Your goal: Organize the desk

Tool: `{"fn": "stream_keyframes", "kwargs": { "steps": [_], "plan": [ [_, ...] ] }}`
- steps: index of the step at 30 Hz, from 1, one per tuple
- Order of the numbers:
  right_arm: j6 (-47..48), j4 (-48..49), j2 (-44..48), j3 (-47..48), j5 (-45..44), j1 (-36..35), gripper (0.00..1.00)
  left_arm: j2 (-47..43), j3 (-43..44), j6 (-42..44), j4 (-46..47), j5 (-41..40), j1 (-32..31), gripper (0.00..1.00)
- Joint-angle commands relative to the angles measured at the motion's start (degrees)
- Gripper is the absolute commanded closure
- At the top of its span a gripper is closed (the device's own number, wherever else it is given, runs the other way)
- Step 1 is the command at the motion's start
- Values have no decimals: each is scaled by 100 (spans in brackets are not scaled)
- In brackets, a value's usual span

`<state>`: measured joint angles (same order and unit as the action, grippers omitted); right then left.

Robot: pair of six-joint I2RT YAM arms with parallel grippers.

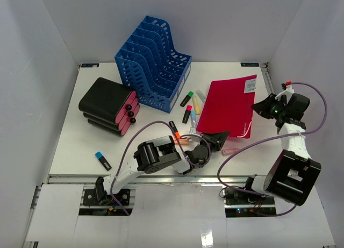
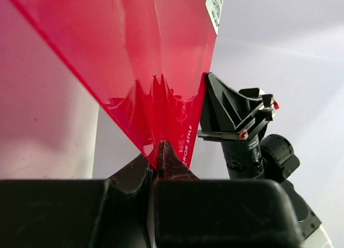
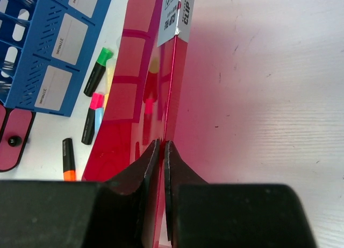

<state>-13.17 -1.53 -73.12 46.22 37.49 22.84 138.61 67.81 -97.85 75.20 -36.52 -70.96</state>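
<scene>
I see the desk as a white tabletop filling the overhead view, with its metal rail along the near edge just ahead of both arm bases. A red folder is held right of centre above the desk, and both arms are on it. The left gripper reaches across from the left base to the folder's near corner. In the left wrist view, the left gripper has its jaws fully closed on that corner, and the red sheet fans upward from the pinch. The right gripper meets the folder's right edge. In the right wrist view, the right gripper is likewise clamped shut with the thin red edge between its fingers, and a white label shows at the folder's far end. I cannot tell how far the folder is raised off the desk. A blue file rack stands at the far left-centre, with a stack of black-and-pink cases just beside it on the left. Between the rack and the folder lie a green-capped highlighter, a pink-capped highlighter and an orange-tipped highlighter. A blue-capped highlighter lies well apart from these, near the front-left edge.
</scene>
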Motion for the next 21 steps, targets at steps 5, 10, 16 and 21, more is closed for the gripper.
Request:
{"fn": "stream_keyframes", "kwargs": {
  "steps": [5, 10, 16, 21],
  "plan": [
    [113, -225, 94, -154, 633, 25, 77, 151, 414, 520, 1614, 723, 68, 100],
    [113, -239, -36, -162, 723, 28, 68, 313, 561, 661, 2000, 982, 79, 100],
    [69, -238, -224, -152, 804, 28, 62, 494, 840, 677, 2225, 1364, 83, 100],
    [41, -240, -447, -72, 810, 28, 61, 542, 975, 760, 2353, 1603, 83, 100]
  ]
}}
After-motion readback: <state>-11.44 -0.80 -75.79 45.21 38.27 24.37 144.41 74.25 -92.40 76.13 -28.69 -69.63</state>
